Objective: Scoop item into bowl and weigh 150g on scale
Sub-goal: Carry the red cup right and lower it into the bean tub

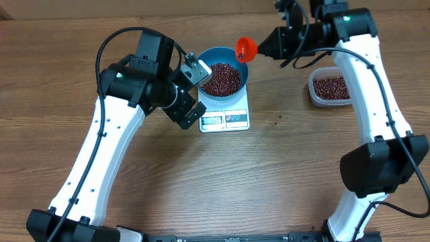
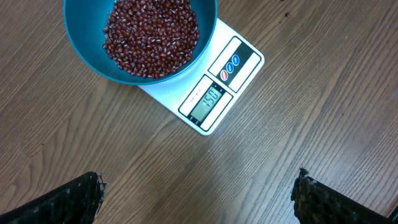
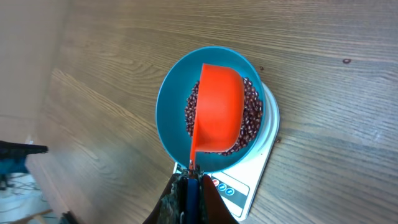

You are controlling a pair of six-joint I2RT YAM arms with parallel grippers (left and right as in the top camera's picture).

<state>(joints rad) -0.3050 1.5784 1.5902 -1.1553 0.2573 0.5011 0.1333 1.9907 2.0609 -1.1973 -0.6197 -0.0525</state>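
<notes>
The blue bowl point(image 1: 208, 57) stands on the white scale point(image 1: 225, 119), holding a heap of dark red-brown beans point(image 1: 222, 78). My right gripper point(image 1: 265, 48) is shut on the handle of a small red scoop point(image 1: 246, 48), which hangs tilted over the bowl's far right rim. In the right wrist view the scoop point(image 3: 217, 109) covers much of the beans point(image 3: 252, 118), and my right gripper point(image 3: 191, 186) pinches its handle. My left gripper point(image 1: 195, 93) stands open just left of the bowl, holding nothing. In the left wrist view, the scale's display point(image 2: 208, 99) looks like 150.
A clear plastic tub point(image 1: 316, 91) with more beans stands at the right, just left of the right forearm. Bare wooden table point(image 2: 298, 124) lies in front of the scale, between the left fingertips point(image 2: 74, 202).
</notes>
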